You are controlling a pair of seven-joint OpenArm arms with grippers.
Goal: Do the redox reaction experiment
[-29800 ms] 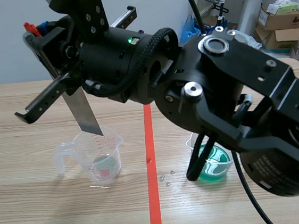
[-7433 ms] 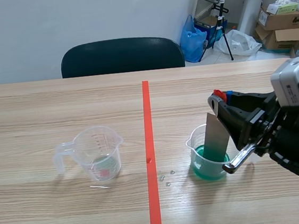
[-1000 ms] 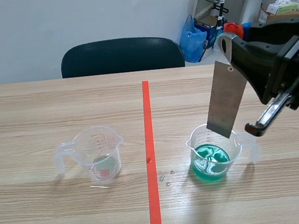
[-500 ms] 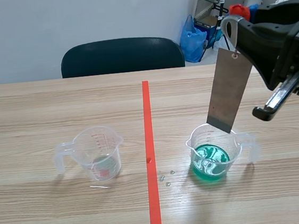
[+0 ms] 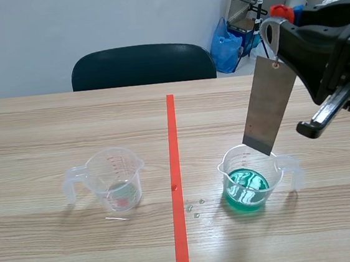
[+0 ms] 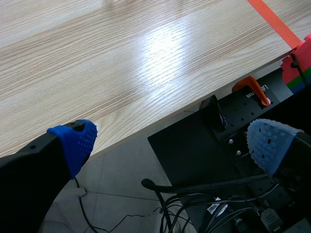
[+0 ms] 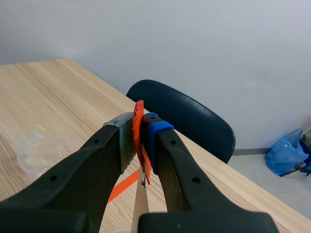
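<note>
Flat grey metal strip (image 5: 269, 106) with an orange-red tab at its top hangs near-upright, slightly tilted, pinched in the right gripper (image 7: 141, 124). Its lower end sits just above the rim of the clear plastic measuring cup of green liquid (image 5: 227, 177). Clear plastic measuring cup with red markings (image 5: 115, 178) stands upright, well apart across the tape, holding a little liquid.

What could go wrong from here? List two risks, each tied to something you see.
1. The metal strip hangs tilted just above the green beaker; lowered off-line, it might knock the rim and tip it.
2. Liquid may drip from the strip beside the beaker; droplets lie on the table.
</note>
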